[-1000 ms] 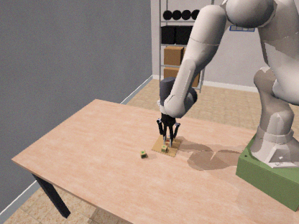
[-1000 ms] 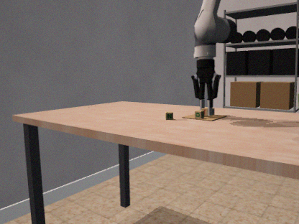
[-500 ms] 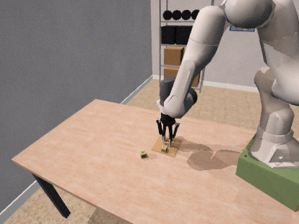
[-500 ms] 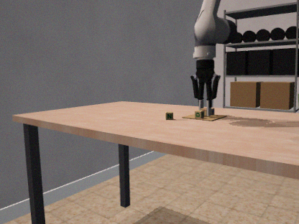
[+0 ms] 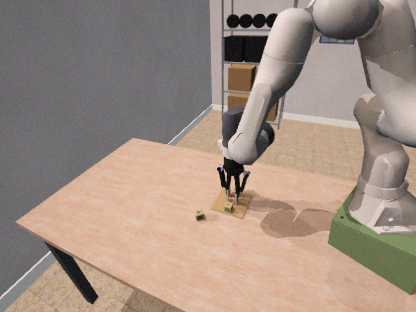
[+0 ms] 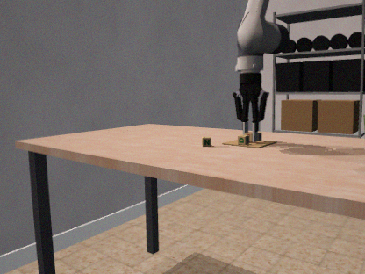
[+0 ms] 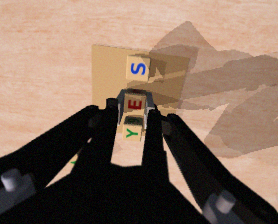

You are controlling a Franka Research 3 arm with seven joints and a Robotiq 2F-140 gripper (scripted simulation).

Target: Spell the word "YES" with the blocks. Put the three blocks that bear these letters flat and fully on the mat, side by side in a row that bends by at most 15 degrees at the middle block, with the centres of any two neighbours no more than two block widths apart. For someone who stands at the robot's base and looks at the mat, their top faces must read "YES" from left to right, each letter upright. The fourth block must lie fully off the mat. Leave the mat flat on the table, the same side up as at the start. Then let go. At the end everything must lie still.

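Tan blocks with coloured letters on a tan mat

The S block [image 7: 137, 68] bears a blue letter, the E block [image 7: 134, 103] red, the Y block [image 7: 131, 133] green; the mat [image 7: 107, 70] is tan on a pale wood-grain tabletop [image 7: 45, 60]; the fingers are black.

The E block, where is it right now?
In the wrist view the E block sits gripped between the gripper's fingers over the mat, between the S block and Y block.
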